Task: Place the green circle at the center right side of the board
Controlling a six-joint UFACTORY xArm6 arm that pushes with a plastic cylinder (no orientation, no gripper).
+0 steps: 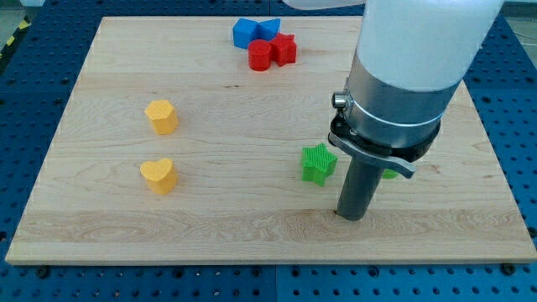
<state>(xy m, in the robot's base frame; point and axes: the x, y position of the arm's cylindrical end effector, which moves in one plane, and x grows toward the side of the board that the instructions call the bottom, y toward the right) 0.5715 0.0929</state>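
My tip [352, 216] rests on the wooden board [210, 226] in its lower right part. A green star [318, 163] lies just to the upper left of the tip, close to the rod. Only a small green sliver of the green circle [391, 174] shows, to the right of the rod; the arm's body hides the remainder. I cannot tell whether the rod touches either green block.
Two blue blocks [245, 32] [268, 28] and two red blocks, a round one [260, 55] and a star [284, 49], cluster at the view's top centre. A yellow block [161, 116] and a yellow heart [158, 175] lie at the left.
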